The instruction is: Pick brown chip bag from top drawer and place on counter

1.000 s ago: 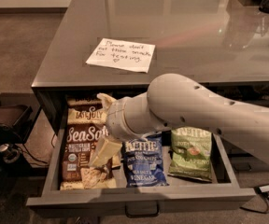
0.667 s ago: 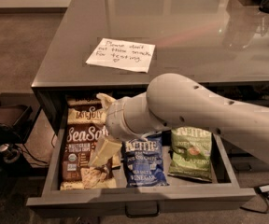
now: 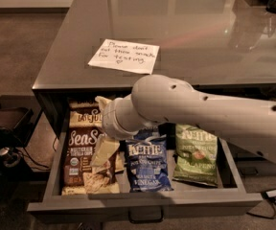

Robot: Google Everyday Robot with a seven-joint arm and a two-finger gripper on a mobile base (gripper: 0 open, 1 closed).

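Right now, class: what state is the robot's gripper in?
Gripper: down in the drawer at the brown chip bag; open.

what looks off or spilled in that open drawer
Nothing stands out. The brown chip bag, blue Kettle bag and green Kettle bag lie flat, side by side in the top drawer, nothing spilled. The gripper hangs over the brown chip bag.

ROBOT AT THE SNACK DRAWER: The arm (image 3: 200, 111) reaches across the open top drawer (image 3: 143, 204) below the counter's (image 3: 200, 32) front edge. Its gripper (image 3: 101, 134) is down over the brown chip bag (image 3: 78, 152) beneath the front-left corner. A blue Kettle bag (image 3: 147, 166) and a green Kettle bag (image 3: 195, 153) lie to the right. A handwritten paper note (image 3: 124, 55) rests near the front edge.
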